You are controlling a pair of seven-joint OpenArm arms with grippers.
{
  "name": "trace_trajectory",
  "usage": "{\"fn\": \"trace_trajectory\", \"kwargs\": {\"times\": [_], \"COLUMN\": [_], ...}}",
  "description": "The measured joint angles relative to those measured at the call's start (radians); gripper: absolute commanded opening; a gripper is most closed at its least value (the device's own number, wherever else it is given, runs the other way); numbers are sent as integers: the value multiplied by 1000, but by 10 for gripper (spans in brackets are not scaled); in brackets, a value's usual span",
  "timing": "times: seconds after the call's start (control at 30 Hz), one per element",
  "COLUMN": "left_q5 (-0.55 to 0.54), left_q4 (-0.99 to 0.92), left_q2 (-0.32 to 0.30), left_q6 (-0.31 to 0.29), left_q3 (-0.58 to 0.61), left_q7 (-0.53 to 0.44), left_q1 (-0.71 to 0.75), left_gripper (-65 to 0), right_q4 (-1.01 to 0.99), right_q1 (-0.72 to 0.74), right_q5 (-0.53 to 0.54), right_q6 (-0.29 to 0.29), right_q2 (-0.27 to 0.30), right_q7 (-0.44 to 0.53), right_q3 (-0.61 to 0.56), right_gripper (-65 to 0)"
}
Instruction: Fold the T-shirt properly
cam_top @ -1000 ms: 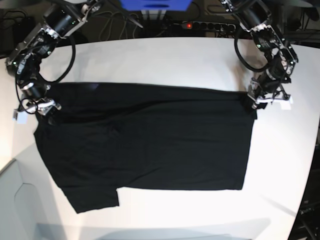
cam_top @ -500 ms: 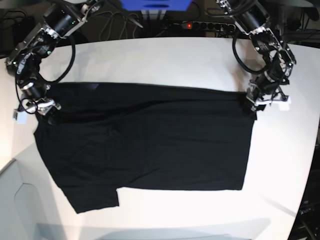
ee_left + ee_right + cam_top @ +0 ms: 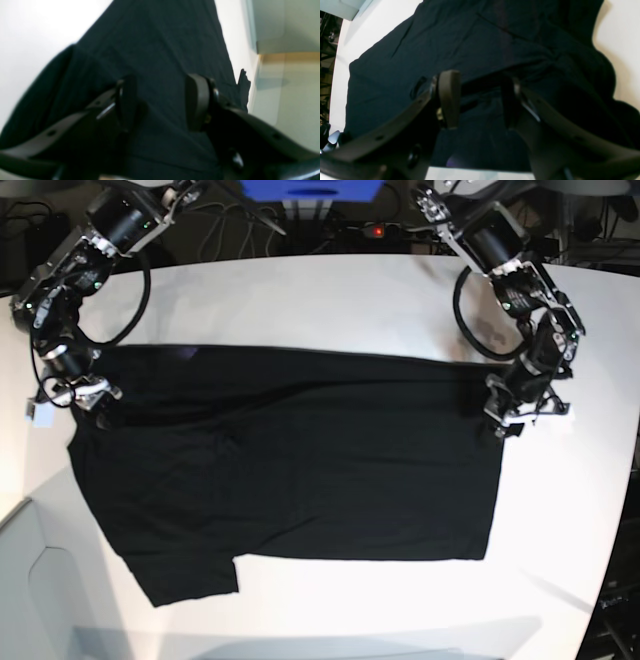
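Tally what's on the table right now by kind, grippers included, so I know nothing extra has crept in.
T-shirt, black, on the white table: 1
Grippers: 2, the left gripper and the right gripper, both over the shirt's edges
Total: 3

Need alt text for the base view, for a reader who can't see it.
A black T-shirt lies partly folded on a white table, one sleeve toward the near-left corner. The right gripper and the left gripper sit at its far corners.
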Motion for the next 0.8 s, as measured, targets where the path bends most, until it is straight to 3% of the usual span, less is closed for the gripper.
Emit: {"fn": "trace_trajectory", "kwargs": {"times": [0.37, 0.47, 0.57, 0.6, 0.67, 0.8], "left_q5": [17, 10, 11, 14, 12, 13], "left_q4": [26, 27, 31, 31, 31, 25], "left_q2": [-13, -35, -42, -45, -58, -112], "left_q6": [7, 8, 8, 7, 8, 8], "left_q3": [-5, -1, 2, 3, 25, 126], "left_q7": [8, -5, 8, 13, 6, -13], "left_q1": [81, 69, 58, 53, 41, 40], "left_gripper": [-358, -458, -622, -650, -637, -650], "right_q4": [0, 1, 2, 2, -1, -64], "right_q1": [0, 1, 5, 3, 0, 4], "right_q5": [0, 0, -1, 0, 0, 9], "right_q6": [0, 0, 0, 0, 0, -3], "right_q2": [0, 0, 0, 4, 23, 62], "right_q7": [1, 1, 5, 5, 3, 18], "right_q3": [0, -2, -9, -26, -75, -135], "right_gripper": [-381, -439, -560, -597, -650, -650]}}
